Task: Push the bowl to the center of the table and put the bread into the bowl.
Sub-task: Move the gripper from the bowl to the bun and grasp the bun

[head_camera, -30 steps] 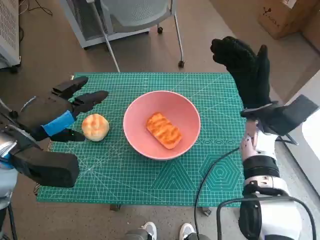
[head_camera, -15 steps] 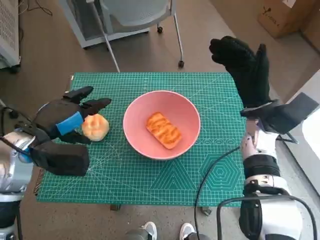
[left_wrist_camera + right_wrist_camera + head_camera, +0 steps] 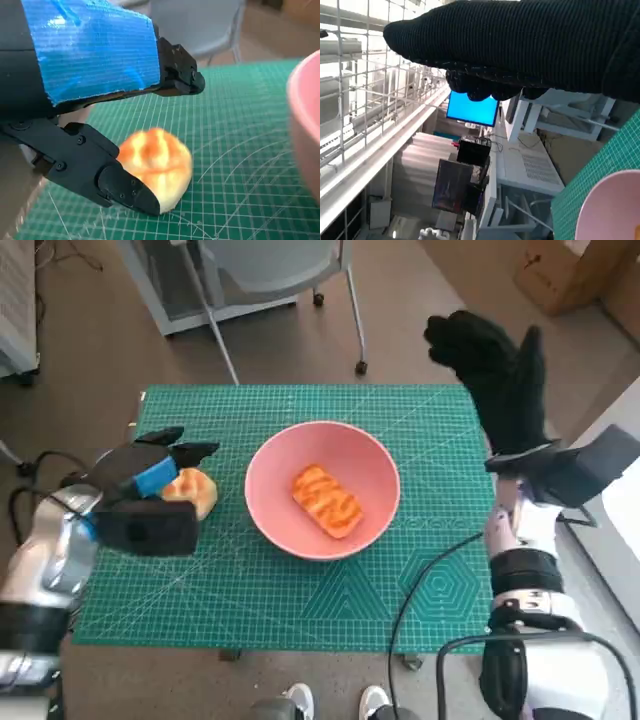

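A pink bowl (image 3: 275, 515) stands near the middle of the green mat (image 3: 330, 600) with a long toasted bread (image 3: 327, 500) inside it. A round bun (image 3: 196, 493) lies on the mat left of the bowl. My left hand (image 3: 150, 472) hangs over the bun with its fingers spread around it; the left wrist view shows the bun (image 3: 157, 167) between the black fingers (image 3: 125, 185), none touching it yet, not gripped. My right hand (image 3: 495, 380) is raised above the table's far right corner, fingers apart and empty. The bowl's rim (image 3: 605, 207) shows in the right wrist view.
A grey chair (image 3: 275, 280) stands just beyond the table's far edge, with a white cabinet beside it. A cardboard box (image 3: 565, 275) sits on the floor at the far right. Shoes (image 3: 335, 703) of a person show at the table's near edge.
My left hand has moved right and down over the bun, its fingers now around it. The right hand, bowl and long bread stay as they were.
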Available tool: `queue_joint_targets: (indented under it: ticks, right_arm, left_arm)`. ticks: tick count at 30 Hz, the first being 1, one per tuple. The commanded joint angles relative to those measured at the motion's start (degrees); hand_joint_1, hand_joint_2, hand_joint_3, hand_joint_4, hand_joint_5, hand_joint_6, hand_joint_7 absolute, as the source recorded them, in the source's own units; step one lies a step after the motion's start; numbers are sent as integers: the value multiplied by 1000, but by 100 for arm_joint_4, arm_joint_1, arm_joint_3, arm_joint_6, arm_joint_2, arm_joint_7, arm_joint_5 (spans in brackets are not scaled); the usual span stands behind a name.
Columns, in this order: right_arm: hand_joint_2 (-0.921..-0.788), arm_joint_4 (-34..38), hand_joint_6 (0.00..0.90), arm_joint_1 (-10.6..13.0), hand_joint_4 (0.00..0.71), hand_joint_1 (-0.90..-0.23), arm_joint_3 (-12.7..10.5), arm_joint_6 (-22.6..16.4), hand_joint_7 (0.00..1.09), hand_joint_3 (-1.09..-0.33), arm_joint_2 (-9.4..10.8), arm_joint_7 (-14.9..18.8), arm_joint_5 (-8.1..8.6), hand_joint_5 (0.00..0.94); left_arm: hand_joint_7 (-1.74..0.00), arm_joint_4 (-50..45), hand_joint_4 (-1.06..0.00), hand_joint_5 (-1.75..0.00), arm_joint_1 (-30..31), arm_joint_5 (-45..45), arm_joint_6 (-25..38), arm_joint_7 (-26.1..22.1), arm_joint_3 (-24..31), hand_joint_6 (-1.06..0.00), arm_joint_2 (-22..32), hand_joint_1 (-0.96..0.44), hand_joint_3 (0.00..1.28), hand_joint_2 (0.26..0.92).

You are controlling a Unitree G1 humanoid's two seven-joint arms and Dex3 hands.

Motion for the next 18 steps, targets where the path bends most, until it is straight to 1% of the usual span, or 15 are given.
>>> queue_joint_targets:
  ticks: [1,8,18]
  right_arm:
    - [-921,4,349,111,207,-657,1,-10,3,-661,-37,-57,-23,3]
    - [-921,-29,347,155,207,-660,19,-97,1,-661,-69,-122,-70,2]
    - [-921,-45,349,188,206,-667,55,-187,2,-664,-112,-205,-112,1]
  left_arm:
    - [0,728,-85,0,-446,183,100,137,-301,-243,-197,-303,6,732]
    - [-3,1739,-80,-1,-951,374,119,318,-707,-247,-459,-267,4,733]
    - [-15,2694,-116,-9,-1376,447,154,483,-1126,-291,-746,-157,5,731]
